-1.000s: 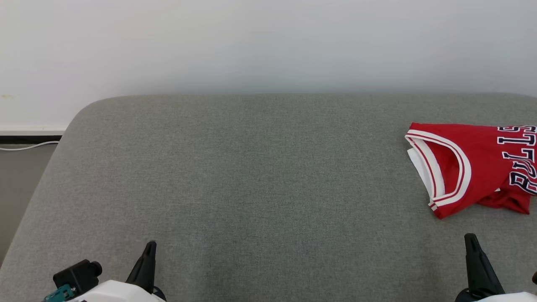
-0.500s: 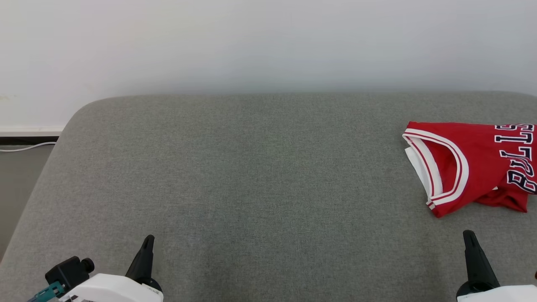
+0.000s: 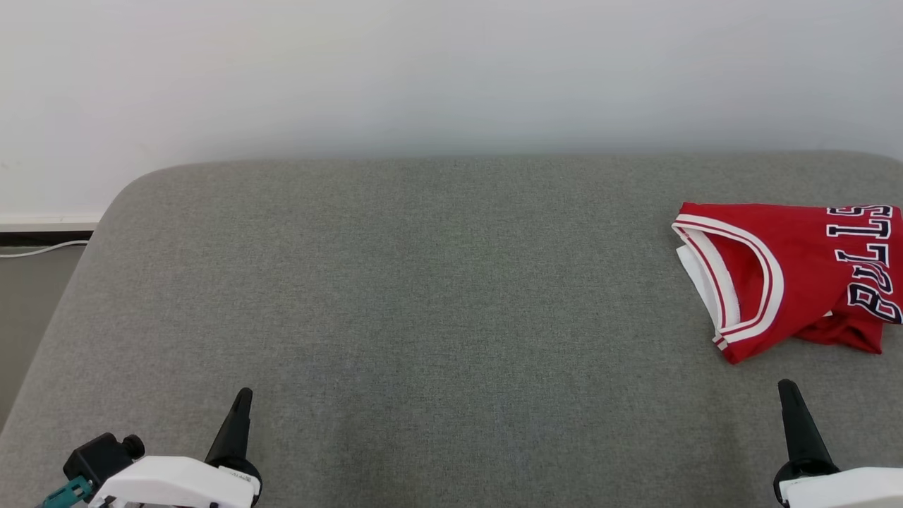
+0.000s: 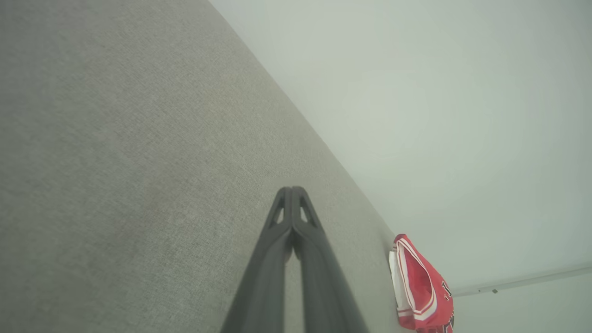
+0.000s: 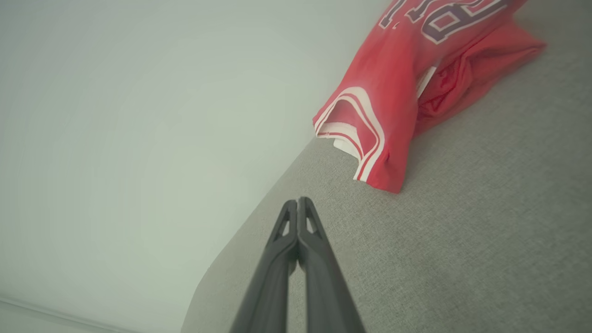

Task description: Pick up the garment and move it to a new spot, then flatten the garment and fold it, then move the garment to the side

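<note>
Now, jersey (image 3: 797, 275): red, smooth knit, folded into a rumpled pad. It has curved white-and-red striped trim around one opening and dark, white-edged letters. It lies at the far right of the cushion, cut off by the head view's right edge.
Cushion (image 3: 451, 296): grey, coarse woven fabric with a flat top, a rounded corner and soft edges.
My left tool (image 3: 242, 395): two long, dark, tapered fingers pressed together to a point, over the cushion's near left, well apart from the jersey.
My right tool (image 3: 786, 388): the same slim dark wedge, fingers together, near the jersey's closest corner but apart from it.
Wall (image 3: 451, 70): plain, pale, matte.
</note>
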Controlling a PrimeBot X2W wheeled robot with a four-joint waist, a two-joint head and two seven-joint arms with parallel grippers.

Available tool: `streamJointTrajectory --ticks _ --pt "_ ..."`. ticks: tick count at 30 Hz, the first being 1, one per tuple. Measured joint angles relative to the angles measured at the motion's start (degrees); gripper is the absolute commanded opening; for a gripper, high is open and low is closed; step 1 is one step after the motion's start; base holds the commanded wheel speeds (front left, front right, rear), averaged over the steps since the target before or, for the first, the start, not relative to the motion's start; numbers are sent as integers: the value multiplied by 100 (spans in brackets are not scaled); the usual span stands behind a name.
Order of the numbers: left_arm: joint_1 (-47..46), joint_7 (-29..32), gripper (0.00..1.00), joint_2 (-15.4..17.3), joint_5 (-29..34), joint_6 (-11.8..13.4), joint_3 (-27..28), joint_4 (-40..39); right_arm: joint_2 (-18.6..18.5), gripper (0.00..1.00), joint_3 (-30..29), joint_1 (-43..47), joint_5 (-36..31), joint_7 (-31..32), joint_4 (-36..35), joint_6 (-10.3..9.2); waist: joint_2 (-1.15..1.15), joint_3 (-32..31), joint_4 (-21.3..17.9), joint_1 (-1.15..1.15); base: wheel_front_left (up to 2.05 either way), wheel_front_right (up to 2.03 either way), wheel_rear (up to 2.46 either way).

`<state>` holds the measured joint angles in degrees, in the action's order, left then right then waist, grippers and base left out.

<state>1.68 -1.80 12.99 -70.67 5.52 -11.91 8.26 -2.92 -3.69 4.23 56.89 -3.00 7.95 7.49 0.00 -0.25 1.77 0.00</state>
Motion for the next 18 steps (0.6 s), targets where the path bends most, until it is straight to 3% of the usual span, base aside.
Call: streamJointTrajectory --ticks 18 --pt "-141 238 0 -338 -761 -453 527 241 -26 0 -59 -267 1266 252 235 -1 0 15 -62 0 0 0 0"
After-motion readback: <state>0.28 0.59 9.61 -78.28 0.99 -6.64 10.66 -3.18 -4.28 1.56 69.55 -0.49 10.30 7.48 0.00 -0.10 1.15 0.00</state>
